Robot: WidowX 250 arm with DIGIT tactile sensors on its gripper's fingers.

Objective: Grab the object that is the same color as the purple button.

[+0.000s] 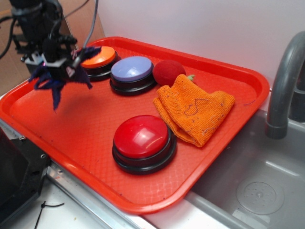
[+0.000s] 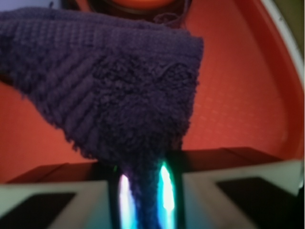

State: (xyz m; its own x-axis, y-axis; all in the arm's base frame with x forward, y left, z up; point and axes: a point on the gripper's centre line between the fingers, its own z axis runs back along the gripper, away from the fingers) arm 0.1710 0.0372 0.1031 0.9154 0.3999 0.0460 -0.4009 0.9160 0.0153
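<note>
The object, a small dark purple-blue knitted rag [image 1: 56,82], hangs in the air above the left end of the red tray [image 1: 86,129]. My gripper [image 1: 53,64] is shut on it from above. In the wrist view the fuzzy rag [image 2: 105,86] fills most of the frame and a strip of it is pinched between the two glowing pads [image 2: 125,198] of my gripper [image 2: 145,195]. The purple button [image 1: 132,71], pale lavender on a black base, sits at the tray's back, to the right of the rag.
An orange-topped button [image 1: 99,58] sits just behind the hanging rag. A big red button [image 1: 142,139] stands at the tray's front middle. An orange knitted cloth [image 1: 194,109] and a red ball [image 1: 168,72] lie at the right. A grey faucet [image 1: 286,81] and sink [image 1: 257,191] are beyond the tray.
</note>
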